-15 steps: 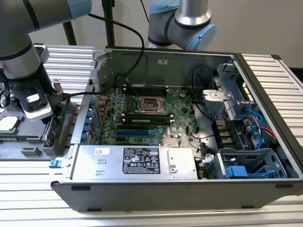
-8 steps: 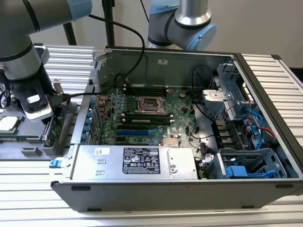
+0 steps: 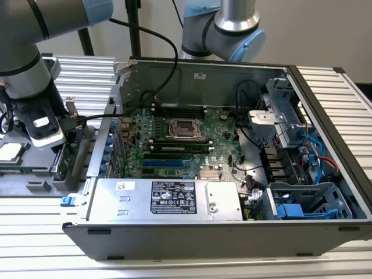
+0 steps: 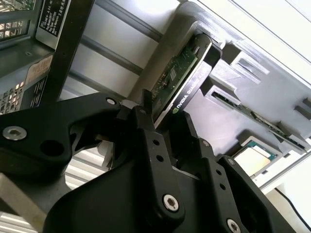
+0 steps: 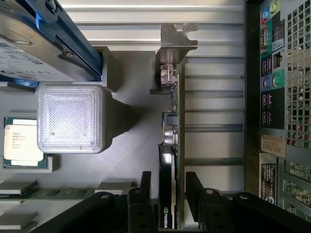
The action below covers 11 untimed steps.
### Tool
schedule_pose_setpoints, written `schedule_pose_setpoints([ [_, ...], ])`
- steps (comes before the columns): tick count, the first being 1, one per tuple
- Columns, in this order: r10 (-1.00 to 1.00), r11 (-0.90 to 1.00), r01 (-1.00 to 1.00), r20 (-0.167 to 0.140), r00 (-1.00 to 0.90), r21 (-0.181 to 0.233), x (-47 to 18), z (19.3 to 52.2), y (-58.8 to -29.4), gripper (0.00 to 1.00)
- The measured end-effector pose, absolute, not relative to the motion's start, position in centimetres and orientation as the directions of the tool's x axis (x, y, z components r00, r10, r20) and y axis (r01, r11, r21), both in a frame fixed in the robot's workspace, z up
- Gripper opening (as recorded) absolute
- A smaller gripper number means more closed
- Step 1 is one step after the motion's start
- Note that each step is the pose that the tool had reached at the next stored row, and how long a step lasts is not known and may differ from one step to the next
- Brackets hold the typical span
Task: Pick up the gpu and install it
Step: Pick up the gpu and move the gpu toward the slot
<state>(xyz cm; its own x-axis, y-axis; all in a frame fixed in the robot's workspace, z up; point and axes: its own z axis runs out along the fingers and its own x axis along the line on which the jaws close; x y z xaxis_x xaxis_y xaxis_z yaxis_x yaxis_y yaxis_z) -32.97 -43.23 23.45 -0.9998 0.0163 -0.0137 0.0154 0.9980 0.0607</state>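
Item: the gpu (image 5: 179,121), which we log as a thin green circuit card, seen edge-on in the first wrist view.
Bracket: a narrow silver bracket (image 5: 177,41) with a bent tab caps the end of the card away from the gripper.
Cooler: a black cooler (image 4: 192,85) with pale lettering covers one face; we see small silver parts beside it on that same face.
Posture: the card stands on its long edge, upright in a slot of the grey holder (image 5: 131,77).
Location: outside the computer case (image 3: 192,232), at the exterior view's left of it, just beside the case's rear port panel (image 5: 272,97).
Gripper: the gripper (image 5: 170,179) straddles the card's bracket-free end, with its black fingers (image 5: 146,189) apart, one at each face. We see a slim gap on either side, so it is not clamped on the card.
Arm: the arm (image 3: 23,70) hangs over the holder.
Holder neighbours: we count a hard drive (image 5: 29,53) with a white label, a frosted square block (image 5: 70,119), a processor chip (image 5: 20,143) and a memory stick (image 5: 48,193).
Case interior: the motherboard (image 3: 226,125) lies flat inside, with its expansion slots (image 3: 165,164) on its near side.
Support: a ribbed metal table (image 3: 35,209) carries the holder and the case.
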Motion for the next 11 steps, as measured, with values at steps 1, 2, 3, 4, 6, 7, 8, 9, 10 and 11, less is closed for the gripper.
schedule_pose_setpoints([
  [1, 0.016, 0.998, 0.015, -0.014, -1.0, 0.061, -32.97, 23.44, -43.23, 1.0],
  [2, 0.016, 0.998, 0.015, -0.014, -1.0, 0.061, -32.97, 23.44, -43.23, 1.0],
  [3, 0.016, 0.998, 0.015, -0.014, -1.0, 0.061, -32.97, 23.44, -43.23, 1.0],
  [4, 0.016, 0.998, 0.015, -0.014, -1.0, 0.061, -32.97, 23.44, -43.23, 1.0],
  [6, 0.016, 0.998, 0.015, -0.014, -1.0, 0.061, -32.97, 23.43, -43.23, 0.0],
  [7, 0.016, 0.998, 0.015, -0.014, -1.0, 0.061, -32.97, 23.43, -43.23, 0.0],
  [8, 0.016, 0.998, 0.015, -0.014, -1.0, 0.061, -32.97, 23.43, -43.23, 0.0],
  [9, 0.016, 0.998, 0.015, -0.014, -1.0, 0.061, -32.97, 23.43, -43.23, 0.0],
  [10, 0.016, 0.998, 0.016, -0.014, -1.0, 0.061, -32.97, 23.42, -43.23, 0.0],
  [11, 0.016, 0.998, 0.016, -0.014, -1.0, 0.061, -32.97, 23.42, -43.23, 0.0],
])
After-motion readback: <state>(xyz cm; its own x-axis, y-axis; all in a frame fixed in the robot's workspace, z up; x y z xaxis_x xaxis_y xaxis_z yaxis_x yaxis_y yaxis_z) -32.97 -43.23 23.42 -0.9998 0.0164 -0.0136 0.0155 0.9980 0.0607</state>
